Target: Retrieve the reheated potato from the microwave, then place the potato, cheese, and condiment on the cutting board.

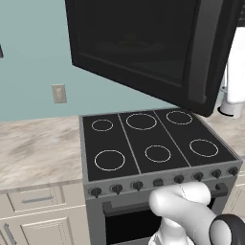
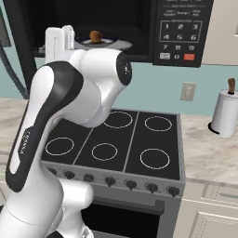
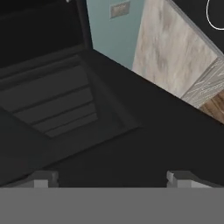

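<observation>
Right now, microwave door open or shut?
Open. The microwave door is swung out over the stovetop, and the potato sits exposed on the plate inside.

Black microwave [image 2: 139, 18] across the top of the frame, white keypad marks and one red button; small brown potato [image 2: 95, 36] on a pale plate [image 2: 116, 44]. Black stovetop [image 2: 122, 144] at centre, thin white rings. Beige marbled bench [image 1: 38, 148], teal wall [image 1: 33, 72], cream cabinets [image 1: 36, 217], white paper towel roll [image 2: 225, 114].
</observation>
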